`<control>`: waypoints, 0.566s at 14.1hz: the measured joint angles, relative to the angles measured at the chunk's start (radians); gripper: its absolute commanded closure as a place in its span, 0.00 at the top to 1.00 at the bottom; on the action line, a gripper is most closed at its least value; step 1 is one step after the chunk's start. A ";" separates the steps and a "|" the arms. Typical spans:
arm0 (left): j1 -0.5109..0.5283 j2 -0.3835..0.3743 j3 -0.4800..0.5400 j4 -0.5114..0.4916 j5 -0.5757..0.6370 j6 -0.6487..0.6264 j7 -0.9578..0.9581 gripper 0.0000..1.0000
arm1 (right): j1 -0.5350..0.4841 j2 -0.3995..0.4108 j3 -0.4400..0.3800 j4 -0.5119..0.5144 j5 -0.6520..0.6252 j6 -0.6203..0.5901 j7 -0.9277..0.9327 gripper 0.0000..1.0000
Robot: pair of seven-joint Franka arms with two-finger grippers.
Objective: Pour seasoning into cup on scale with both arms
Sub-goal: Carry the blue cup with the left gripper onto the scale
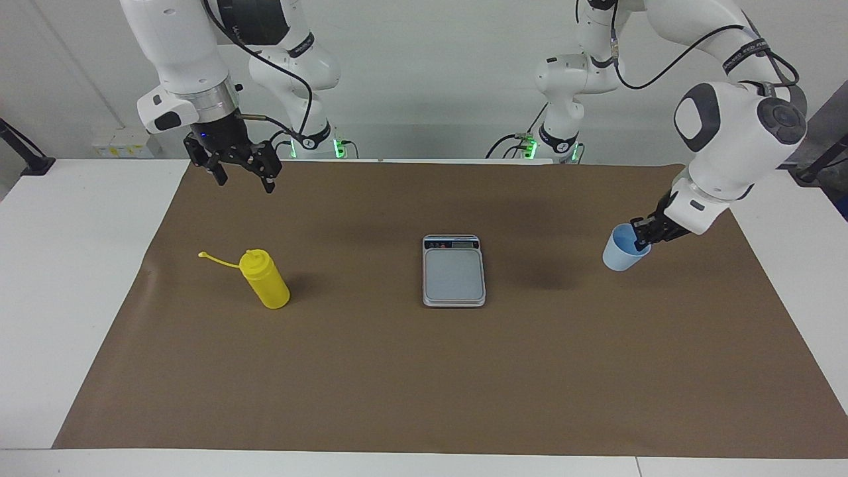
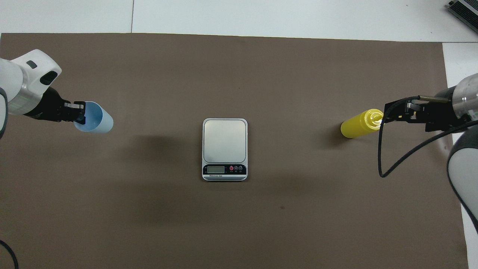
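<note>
**Ana:** Fingers first: the left gripper [image 1: 641, 240] has pinched the rim of the cup [image 1: 621, 252], one finger inside the wall, one outside. That cup tilts, lifted at the left arm's end of the brown mat [image 1: 424, 377], mouth leaning back toward the gripper.

**Ben:** And the right gripper [image 1: 242, 173]?

**Ana:** Spread wide, gripping nothing, hanging over the mat high above the seasoning [image 1: 265, 279]. From overhead its tips cover the nozzle, but the facing view shows clear air between them.

**Ben:** So what does the coming move turn on?

**Ana:** My read: cup to scale [image 1: 454, 270]. The scale lies mid-mat, well apart from the cup, straight along the table toward the right arm's end. Its long axis runs toward the robots, display strip [image 2: 224, 169] at their end, so the bare weighing plate [image 2: 224, 141] is the landing spot.

**Ben:** The bottle?

**Ana:** Upright at the right arm's end, long axis vertical, nozzle up, cap strap [image 1: 216, 259] trailing out toward that end. The right arm is plainly the nearer one; a descent from above looks likely.
</note>
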 measured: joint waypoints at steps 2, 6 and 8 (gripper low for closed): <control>-0.063 0.000 -0.002 0.009 0.003 -0.003 -0.062 0.00 | 0.000 0.000 0.000 0.000 0.000 0.000 0.000 1.00; -0.191 0.000 -0.007 0.014 0.005 0.006 -0.189 0.00 | 0.000 0.000 0.000 0.000 0.000 0.000 0.000 1.00; -0.249 0.002 -0.010 0.014 0.005 0.037 -0.256 0.00 | 0.000 0.000 0.000 0.000 0.000 0.000 0.000 1.00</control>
